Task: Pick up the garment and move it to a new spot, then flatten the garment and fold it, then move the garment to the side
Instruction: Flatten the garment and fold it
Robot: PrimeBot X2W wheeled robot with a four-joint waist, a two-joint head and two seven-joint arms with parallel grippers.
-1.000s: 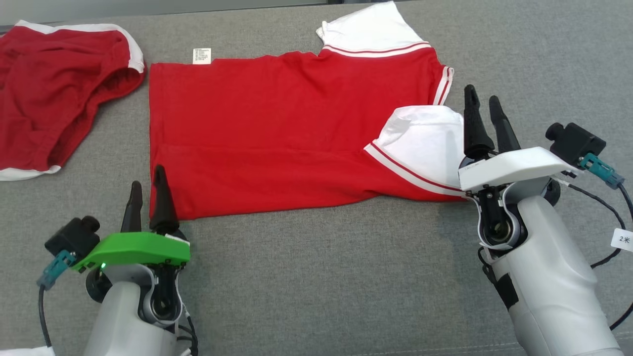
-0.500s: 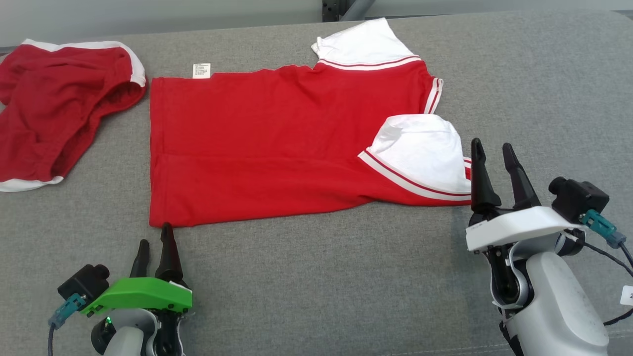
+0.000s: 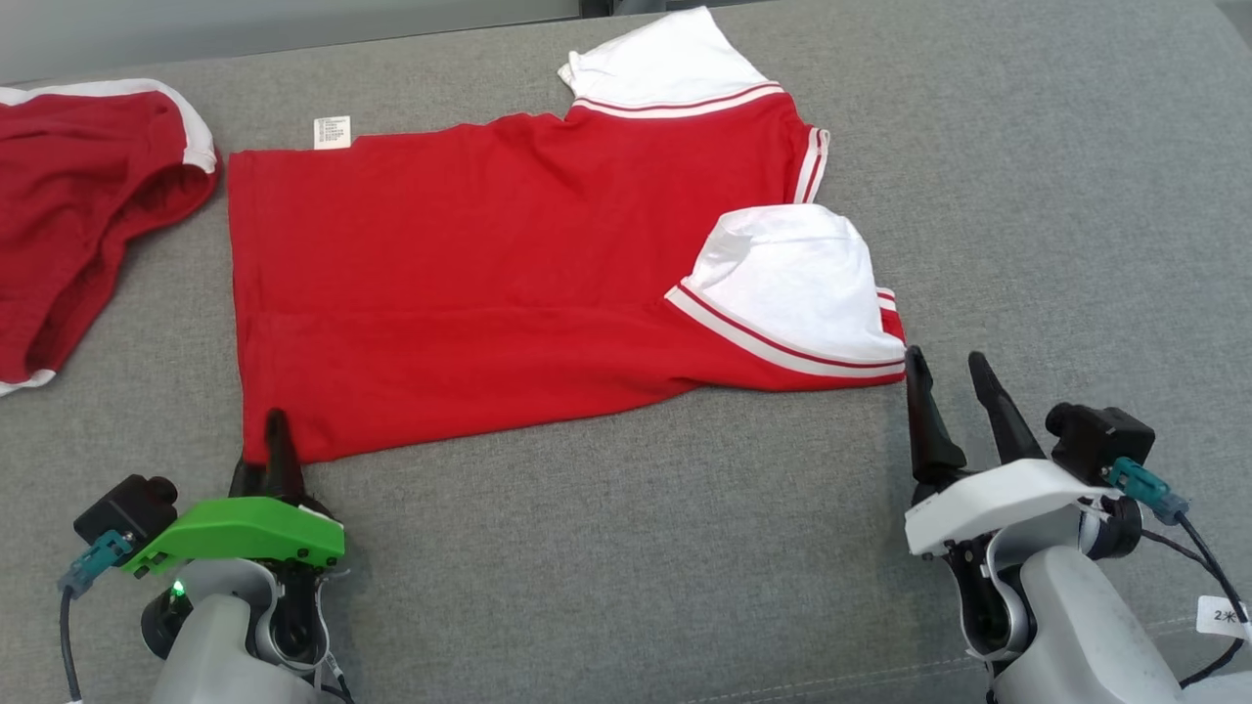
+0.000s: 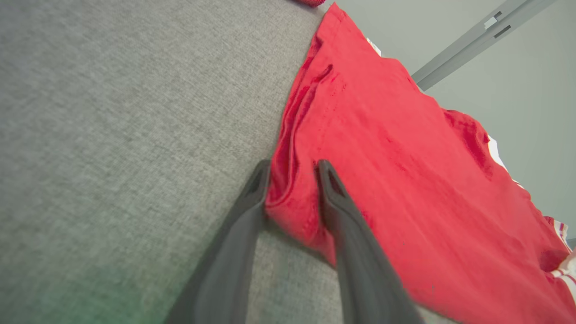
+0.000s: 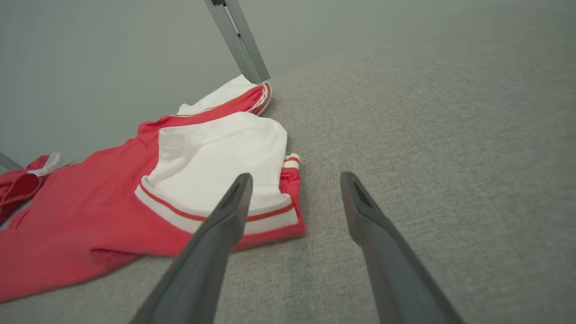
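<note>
Here, the garment point(image 3: 469, 284), a red shirt with white sleeves edged in red stripes, lies spread nearly flat on the grey fabric surface point(image 3: 626, 567), its near sleeve point(image 3: 792, 284) folded inward over the body and a small white label point(image 3: 332, 132) at its far left corner. The left gripper point(image 4: 292, 167) stands at the near left corner of the hem, its fingers narrowly apart with a pucker of red cloth between them; whether they pinch it firmly cannot be told. The right gripper point(image 3: 947, 358) hovers just beside the near right corner, jaws wide apart and holding nothing. A second red garment point(image 3: 78, 215) with white trim lies crumpled at far left, apart from the shirt.
</note>
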